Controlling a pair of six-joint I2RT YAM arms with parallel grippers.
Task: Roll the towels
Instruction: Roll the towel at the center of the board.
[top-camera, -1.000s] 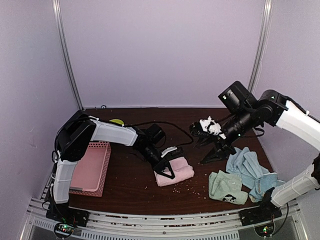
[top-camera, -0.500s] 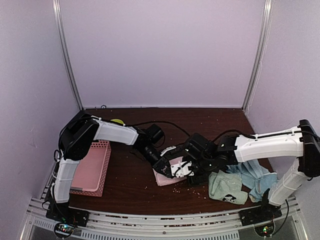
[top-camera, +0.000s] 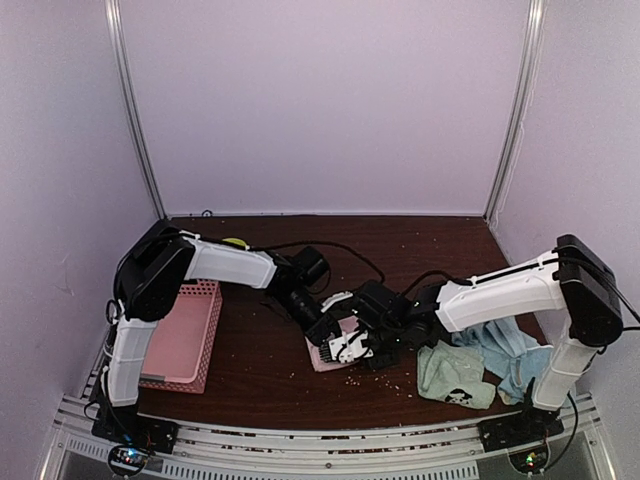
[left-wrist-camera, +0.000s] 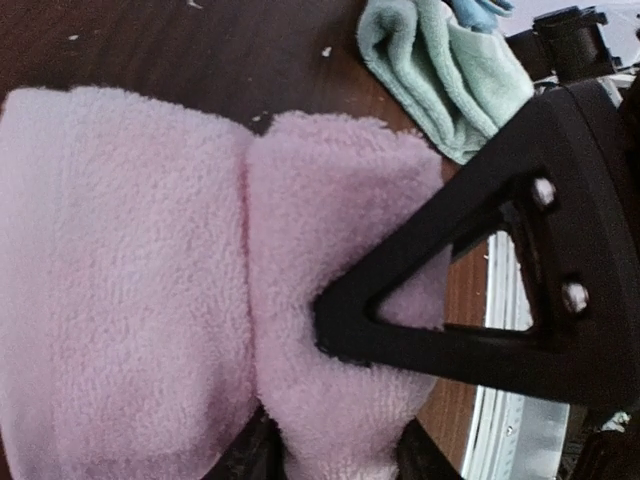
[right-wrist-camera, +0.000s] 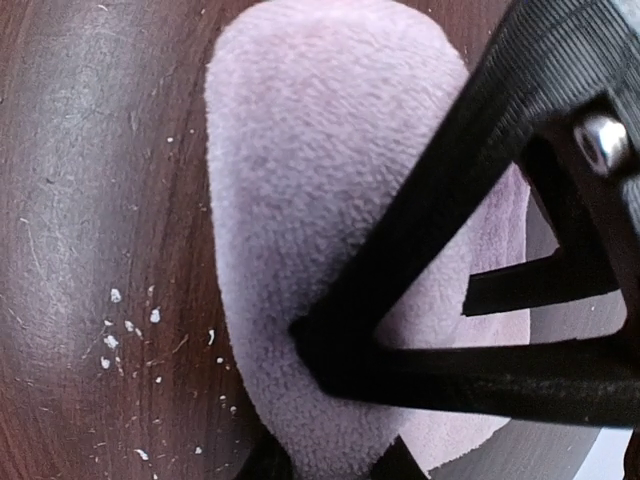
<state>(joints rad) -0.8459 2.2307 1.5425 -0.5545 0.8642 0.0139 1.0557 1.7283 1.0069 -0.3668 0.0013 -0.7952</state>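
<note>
The pink towel lies partly rolled at the table's middle, mostly hidden under both grippers. My left gripper reaches it from the left. In the left wrist view its jaws stand part open around the towel's rolled fold. My right gripper comes in from the right, shut on a rounded fold of the pink towel. Each wrist view shows the other gripper's black triangular finger lying across the cloth. A mint green towel with a dark mark and crumpled light blue towels lie at the right.
A pink latticed basket stands at the left by the left arm's base. A small yellow-green object lies at the back left. White crumbs dot the brown table. A metal rail runs along the near edge.
The right arm swung down from mid-air at the back right onto the pink towel and its jaws closed on the cloth. The left gripper stayed at the towel and its jaws widened.
</note>
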